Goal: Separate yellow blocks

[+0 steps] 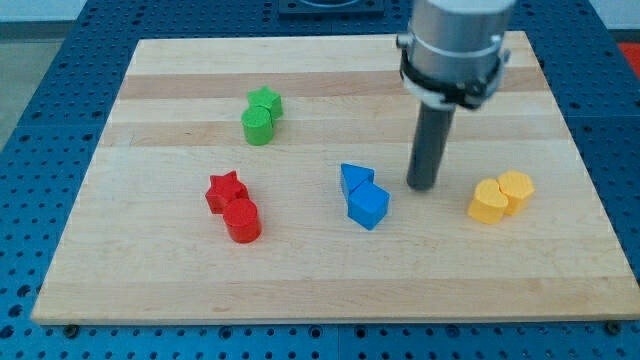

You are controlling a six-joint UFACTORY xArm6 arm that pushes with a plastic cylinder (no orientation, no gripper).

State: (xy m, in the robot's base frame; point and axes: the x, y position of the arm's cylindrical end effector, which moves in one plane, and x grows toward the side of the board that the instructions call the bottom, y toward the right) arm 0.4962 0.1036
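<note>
Two yellow blocks touch each other at the view's right: a yellow heart-shaped block (488,202) and a yellow rounded block (517,187) just up and right of it. My tip (422,186) rests on the board left of the yellow pair, about a block's width from the heart, and right of the blue blocks. It touches no block.
A blue triangle (354,177) and a blue cube (368,206) touch at the middle. A red star (226,190) and a red cylinder (243,220) sit at the left. A green star (266,101) and a green cylinder (257,126) sit at the upper left. The wooden board (150,280) ends near the yellow blocks' right.
</note>
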